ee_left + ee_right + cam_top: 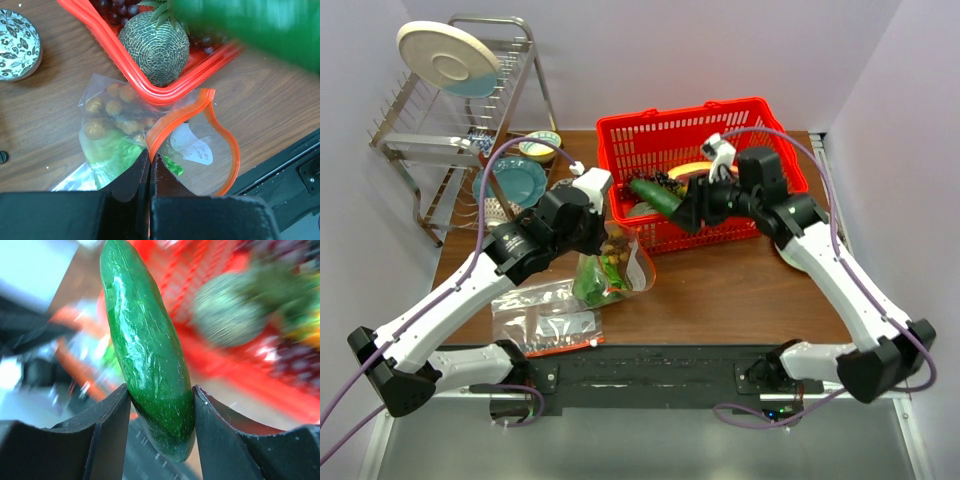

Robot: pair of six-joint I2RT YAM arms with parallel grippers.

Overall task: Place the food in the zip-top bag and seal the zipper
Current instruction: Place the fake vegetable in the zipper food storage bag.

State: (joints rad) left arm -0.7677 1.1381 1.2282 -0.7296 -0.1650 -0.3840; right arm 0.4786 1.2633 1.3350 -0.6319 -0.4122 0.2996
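The zip-top bag (612,265) hangs by the basket's front left corner, with small brown nuts (114,114) and pale-green cabbage (114,156) inside. My left gripper (149,156) is shut on the red-orange zipper (226,134) at the near end of the mouth, which gapes in a loop. It shows in the top view too, the left gripper (603,222) above the bag. My right gripper (161,400) is shut on the low end of the dark green cucumber (147,350). That cucumber (655,196) hangs over the basket's front left part, its tip pointing to the left.
The red basket (790,150) holds a pineapple (155,47), purple grapes (116,7) and a yellow item. A second clear bag (545,320) lies flat at the front left. A dish rack (450,110), a teal plate (520,180) and a patterned bowl (15,45) stand at the back left.
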